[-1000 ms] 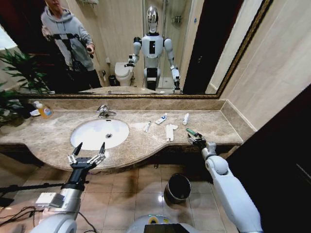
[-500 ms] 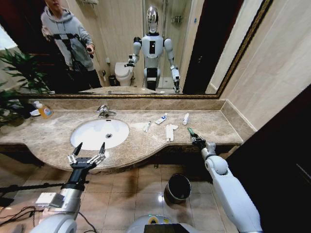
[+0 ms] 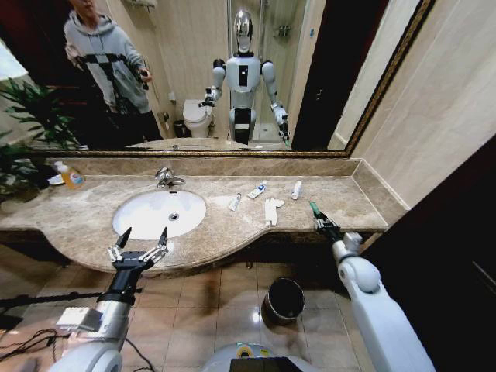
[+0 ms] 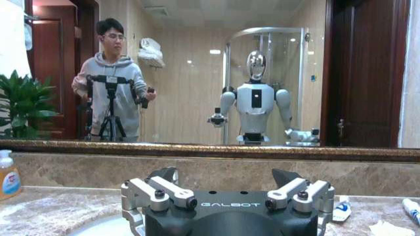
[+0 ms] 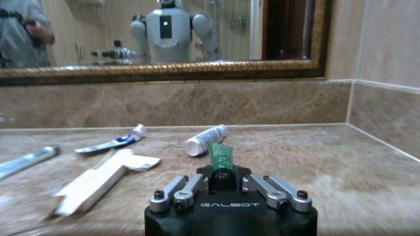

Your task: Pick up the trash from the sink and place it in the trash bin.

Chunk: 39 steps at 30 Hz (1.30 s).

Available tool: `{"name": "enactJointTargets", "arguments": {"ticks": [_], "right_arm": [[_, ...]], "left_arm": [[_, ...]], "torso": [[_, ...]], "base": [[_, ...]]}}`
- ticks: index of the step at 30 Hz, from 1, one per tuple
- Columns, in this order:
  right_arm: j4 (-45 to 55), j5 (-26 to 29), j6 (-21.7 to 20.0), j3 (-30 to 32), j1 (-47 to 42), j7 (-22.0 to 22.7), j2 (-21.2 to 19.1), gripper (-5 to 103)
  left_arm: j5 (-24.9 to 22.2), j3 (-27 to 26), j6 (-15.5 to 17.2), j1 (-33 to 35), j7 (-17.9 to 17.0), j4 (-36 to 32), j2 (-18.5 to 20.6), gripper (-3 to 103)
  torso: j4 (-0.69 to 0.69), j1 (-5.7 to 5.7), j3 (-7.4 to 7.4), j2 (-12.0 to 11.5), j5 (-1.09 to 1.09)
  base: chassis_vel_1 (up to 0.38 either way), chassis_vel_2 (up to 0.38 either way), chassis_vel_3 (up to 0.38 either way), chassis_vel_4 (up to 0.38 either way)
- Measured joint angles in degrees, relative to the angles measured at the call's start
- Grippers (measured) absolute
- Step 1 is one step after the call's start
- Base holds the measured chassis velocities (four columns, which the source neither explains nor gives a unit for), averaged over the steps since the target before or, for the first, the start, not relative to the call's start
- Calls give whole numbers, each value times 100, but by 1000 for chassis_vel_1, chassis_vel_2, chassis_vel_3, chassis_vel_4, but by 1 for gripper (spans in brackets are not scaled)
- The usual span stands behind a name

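Observation:
My right gripper (image 3: 320,220) is shut on a small dark green tube (image 3: 314,208) and holds it just above the counter's front right edge. In the right wrist view the green tube (image 5: 219,159) sticks up from between the shut fingers of the right gripper (image 5: 221,178). More trash lies on the marble right of the sink (image 3: 143,211): two white tubes with blue print (image 3: 235,202) (image 3: 256,190), a white bottle (image 3: 296,190) and a white wrapper (image 3: 271,209). The black trash bin (image 3: 284,300) stands on the floor below. My left gripper (image 3: 139,246) hangs open before the sink's front rim.
A chrome faucet (image 3: 165,178) stands behind the basin and a yellow soap bottle (image 3: 71,177) at the far left. The wall mirror shows the robot and a person. A plant (image 3: 23,116) fills the left corner. Tiled floor surrounds the bin.
My right gripper has moved rightward and toward the counter's front edge with the green tube in it, tipping the tube more upright. The left arm has stayed still.

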Motion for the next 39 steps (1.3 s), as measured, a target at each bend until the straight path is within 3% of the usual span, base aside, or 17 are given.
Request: {"name": "enactJointTargets", "arguments": {"ticks": [8, 15, 21, 28, 32, 39], "right_arm": [[219, -7, 1201, 307, -1448, -325, 556, 20], [-507, -375, 1727, 81, -1994, -512, 733, 20], [-1384, -869, 1544, -123, -1586, -720, 752, 20], [-2755, -1875, 853, -447, -656, -1079, 516, 20], [-3382, -2138, 504, -763, -273, -1109, 361, 20], [-4250, -2774, 363, -1189, 205, -1108, 276, 20]], "left_arm": [[0, 0, 0, 0, 0, 0, 0, 100], [0, 0, 0, 0, 0, 0, 0, 100], [0, 0, 0, 0, 0, 0, 0, 100], [0, 0, 0, 0, 0, 0, 0, 100], [0, 0, 0, 0, 0, 0, 0, 100], [0, 0, 0, 0, 0, 0, 0, 100]], "torso": [[0, 0, 0, 1, 1], [0, -1, 0, 1, 2], [0, 0, 0, 0, 3], [1, 1, 1, -1, 1], [1, 1, 1, -1, 1], [0, 1, 1, -1, 1]], "base": [[0, 0, 0, 0], [0, 0, 0, 0], [0, 0, 0, 0], [0, 0, 0, 0], [0, 0, 0, 0], [0, 0, 0, 0]]}}
